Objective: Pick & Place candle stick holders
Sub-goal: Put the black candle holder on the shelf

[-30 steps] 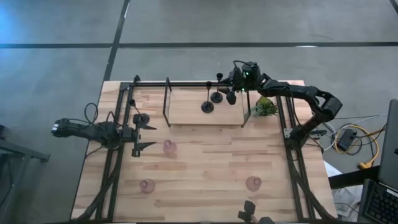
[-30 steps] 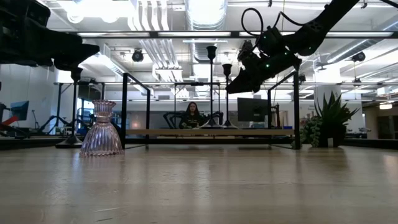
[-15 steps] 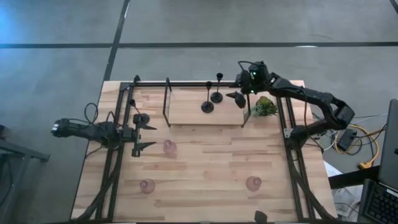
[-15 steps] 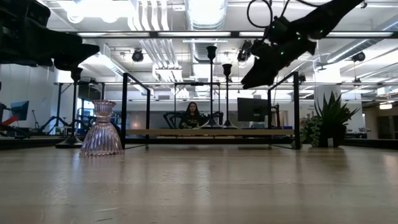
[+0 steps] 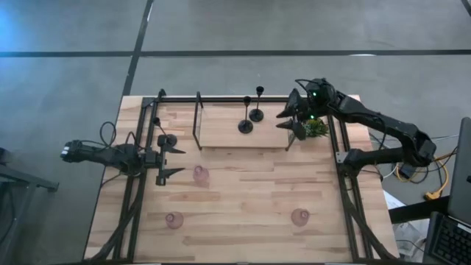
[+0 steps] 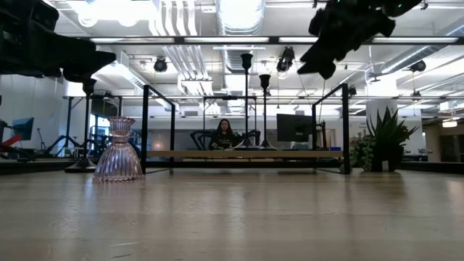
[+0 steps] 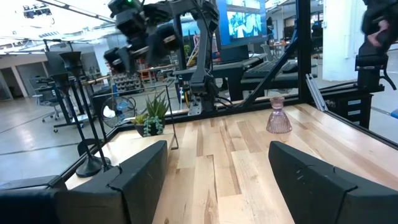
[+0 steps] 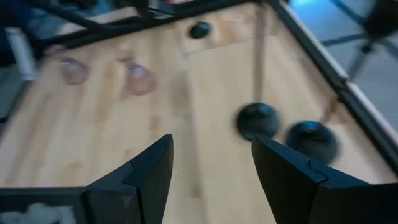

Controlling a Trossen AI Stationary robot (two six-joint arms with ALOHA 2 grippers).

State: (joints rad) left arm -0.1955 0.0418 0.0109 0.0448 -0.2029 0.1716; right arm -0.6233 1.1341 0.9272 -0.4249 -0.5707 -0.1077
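Gripper status: the right gripper (image 5: 288, 120) is raised above the right end of the low wooden shelf (image 5: 221, 131) at the far side of the table (image 5: 243, 199), beside the small green plant (image 5: 315, 126). Its fingers are spread apart and carry nothing. The left gripper (image 5: 176, 160) is at the left side of the table, fingers likewise spread and empty.

Two black candle stick holders (image 5: 246, 125) stand upright on the shelf, near each other, bases on the board. A third black holder (image 5: 166, 140) stands on the table left of the shelf, just beside the left gripper. Three pink glass holders rest on the open table: one (image 5: 199, 174) near the left gripper, one (image 5: 174, 219) near-left, and one (image 5: 299, 216) near-right, well apart from each other.
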